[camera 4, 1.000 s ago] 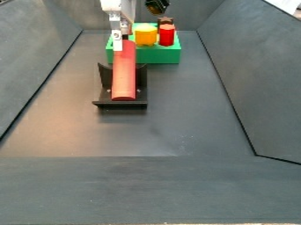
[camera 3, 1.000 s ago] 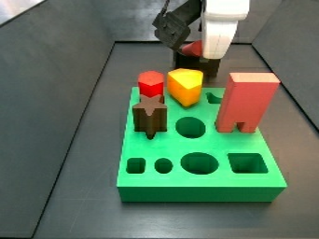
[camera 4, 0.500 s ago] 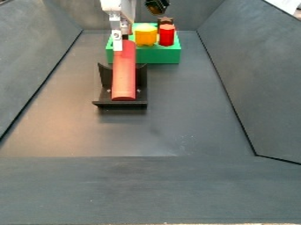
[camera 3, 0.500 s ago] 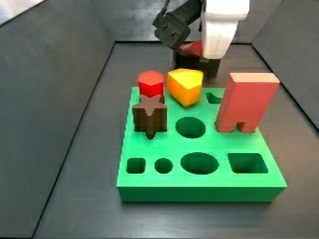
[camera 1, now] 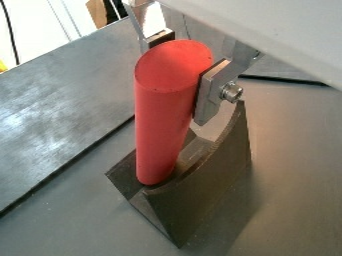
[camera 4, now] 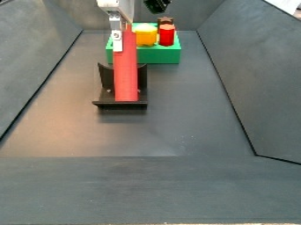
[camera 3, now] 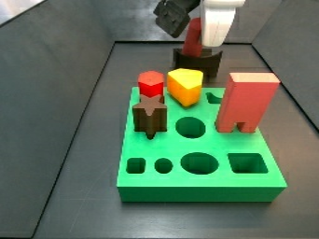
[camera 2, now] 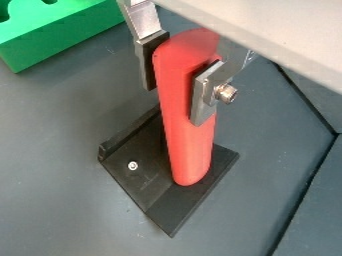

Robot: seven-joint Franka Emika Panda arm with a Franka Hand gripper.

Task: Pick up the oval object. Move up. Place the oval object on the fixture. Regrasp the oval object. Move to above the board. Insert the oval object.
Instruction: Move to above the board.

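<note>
The oval object (camera 1: 167,110), a long smooth red rod, stands nearly upright with its lower end against the dark fixture (camera 1: 201,195). My gripper (camera 1: 183,65) is shut on the rod's upper part, and both wrist views show a silver finger pressed to each side of it (camera 2: 185,110). In a side view the rod (camera 4: 122,66) rises from the fixture (camera 4: 118,101) toward the gripper (camera 4: 115,12). The green board (camera 3: 200,173) lies nearer the camera than the gripper (camera 3: 197,28) and the fixture (camera 3: 203,65).
A tall salmon-pink block (camera 3: 247,101), a yellow piece (camera 3: 185,86), a short red hexagonal peg (camera 3: 151,84) and a dark star-shaped peg (camera 3: 149,117) stand in the board. Sloping grey walls enclose the dark floor. The board's corner (camera 2: 54,35) shows beside the fixture.
The gripper has closed on the rod, and the rod's upper end has come up. The rod now stands steeper on the fixture than before.
</note>
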